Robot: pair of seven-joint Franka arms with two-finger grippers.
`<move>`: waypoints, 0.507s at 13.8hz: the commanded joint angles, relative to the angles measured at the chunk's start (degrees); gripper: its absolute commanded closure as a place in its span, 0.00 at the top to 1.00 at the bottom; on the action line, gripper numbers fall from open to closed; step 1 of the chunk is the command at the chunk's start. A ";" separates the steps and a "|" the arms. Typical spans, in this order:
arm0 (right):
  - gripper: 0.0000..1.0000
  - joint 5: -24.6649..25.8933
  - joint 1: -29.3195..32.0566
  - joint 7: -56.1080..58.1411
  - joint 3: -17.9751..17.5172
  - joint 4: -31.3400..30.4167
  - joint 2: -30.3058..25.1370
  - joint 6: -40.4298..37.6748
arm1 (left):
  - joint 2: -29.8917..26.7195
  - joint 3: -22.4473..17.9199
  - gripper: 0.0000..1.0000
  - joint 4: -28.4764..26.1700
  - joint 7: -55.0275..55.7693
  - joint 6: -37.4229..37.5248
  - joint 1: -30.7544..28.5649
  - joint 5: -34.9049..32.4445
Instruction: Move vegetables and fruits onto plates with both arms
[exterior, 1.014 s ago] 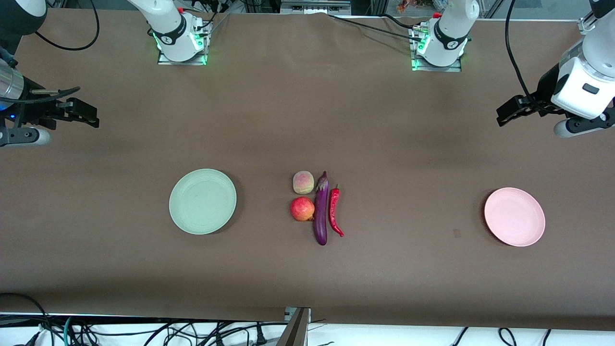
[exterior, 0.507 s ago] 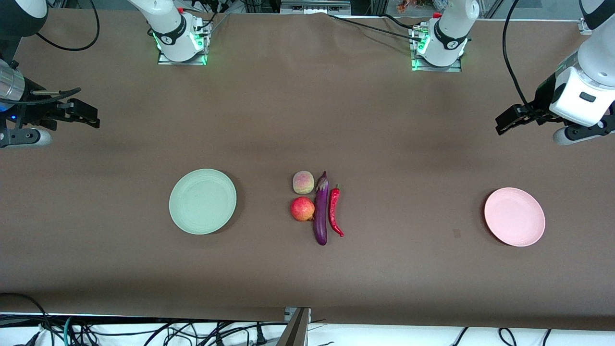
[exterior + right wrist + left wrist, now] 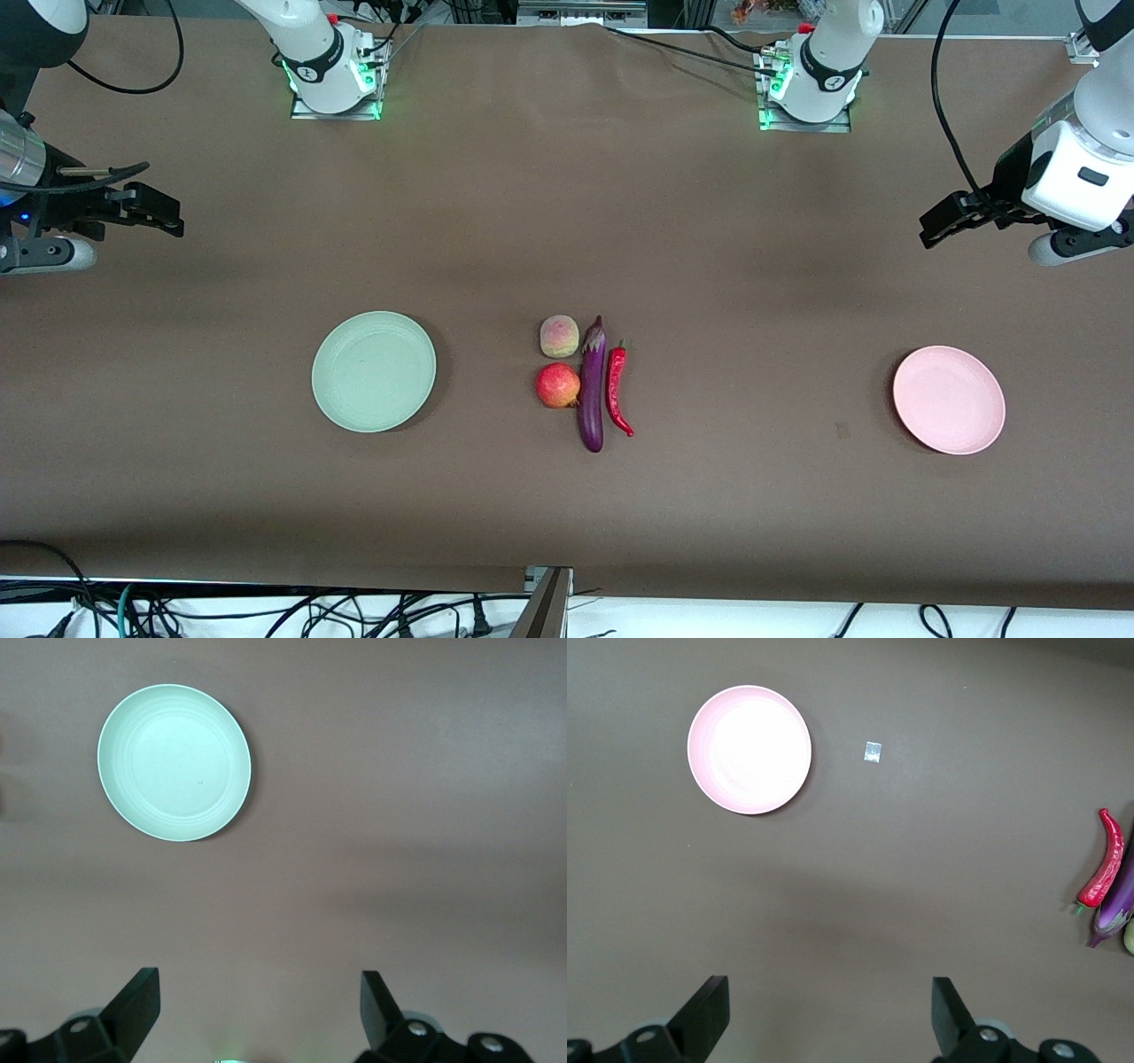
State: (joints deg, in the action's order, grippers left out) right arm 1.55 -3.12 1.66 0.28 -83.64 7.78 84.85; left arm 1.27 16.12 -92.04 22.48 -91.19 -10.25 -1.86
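Brown table cover (image 3: 567,221), cables (image 3: 266,611) perhaps

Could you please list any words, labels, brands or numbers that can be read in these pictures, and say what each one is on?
None can be read.
Green plate, pink plate, produce: no print shows.
Arm bases: a small round dark mark, too small to read.
Small pale tag on the table: blank or too small to tell.

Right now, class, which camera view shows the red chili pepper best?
The front view: the whole red chili pepper lies unobstructed beside the eggplant. The left wrist view catches it complete but small at the frame's edge. The right wrist view shows only the mint green plate, no pepper.
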 commanded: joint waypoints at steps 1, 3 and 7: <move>1.00 0.12 0.57 0.62 -0.19 0.41 0.05 0.31 | -1.63 -0.04 1.00 -1.66 0.46 -0.56 -0.29 0.45; 1.00 0.12 0.57 0.62 -0.10 0.41 0.14 0.57 | -1.63 -0.04 1.00 -1.57 0.46 -0.48 -0.21 0.45; 1.00 0.12 0.48 0.62 -0.19 0.41 0.22 0.66 | -1.63 -0.04 1.00 -1.57 0.46 -0.48 -0.21 0.45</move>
State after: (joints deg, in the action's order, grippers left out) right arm 1.55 -3.00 1.66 0.33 -83.64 7.86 85.21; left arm 1.27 16.12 -92.04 22.48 -91.19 -10.25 -1.86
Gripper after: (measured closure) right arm 0.000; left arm 0.000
